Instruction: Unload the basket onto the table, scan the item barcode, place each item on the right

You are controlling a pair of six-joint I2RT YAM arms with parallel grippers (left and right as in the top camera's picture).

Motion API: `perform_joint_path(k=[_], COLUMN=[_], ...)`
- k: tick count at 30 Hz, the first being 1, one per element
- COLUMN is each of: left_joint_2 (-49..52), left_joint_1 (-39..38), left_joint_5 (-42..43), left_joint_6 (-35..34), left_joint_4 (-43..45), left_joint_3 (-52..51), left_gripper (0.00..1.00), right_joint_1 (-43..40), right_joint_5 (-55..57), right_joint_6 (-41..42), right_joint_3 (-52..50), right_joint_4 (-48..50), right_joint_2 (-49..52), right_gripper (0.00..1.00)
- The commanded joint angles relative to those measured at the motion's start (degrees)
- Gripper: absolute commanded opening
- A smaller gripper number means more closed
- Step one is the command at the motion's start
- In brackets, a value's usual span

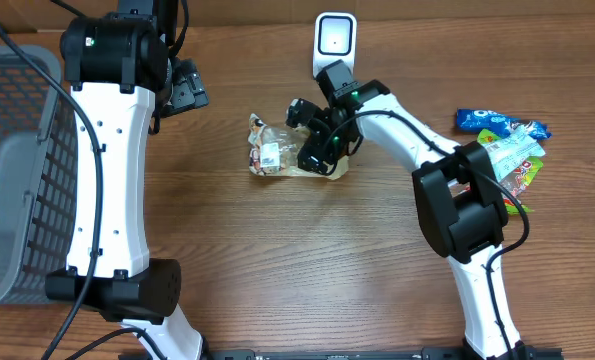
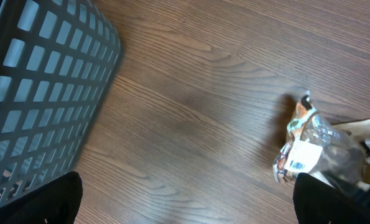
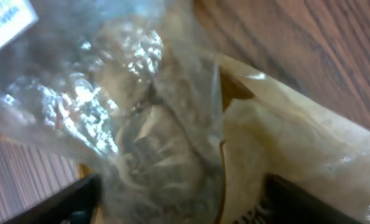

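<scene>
The clear plastic snack bag lies crumpled on the worktop near its middle, just in front of the white barcode scanner, with its white barcode label facing up at the bag's left end. The right gripper is down over the bag's right end, its jaws apart with the wrapper between them. The left gripper hangs well apart to the left, jaws wide and holding nothing. A grey mesh basket sits at the left edge, and a pile of colourful snack packets at the right.
</scene>
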Motion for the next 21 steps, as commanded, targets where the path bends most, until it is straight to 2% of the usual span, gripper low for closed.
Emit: perform_joint_path(k=[1,4,8,16,21], left_joint_2=[0.39,0.39,0.39,0.39,0.39], left_joint_1=[-0.39,-0.39,-0.39,-0.39,-0.39], left_joint_5=[-0.74,-0.74,-0.76,-0.74,-0.76], left_joint_6=[-1.01,-1.01,-1.01,-1.01,-1.01], left_joint_4=[0.07,0.07,0.07,0.07,0.07], left_joint_3=[-0.24,-0.24,-0.24,-0.24,-0.24], left_gripper=[1.0,1.0,1.0,1.0,1.0], right_joint_1=[1.86,2.36,2.49,1.4,1.29], right_joint_5=[1.73,3.58,3.52,3.1,4.9], right_joint_6=[5.31,7.67,10.25,17.0,17.22], right_joint_3=[-0.44,-0.31,0.07,5.97,13.16], right_joint_4=[-0.33,-0.61,-0.98,-9.2,-16.28], right_joint_2=[4.44,4.37,3.93,0.68,-1.88], right_gripper=[0.65,0.36,0.04,0.04,0.04])
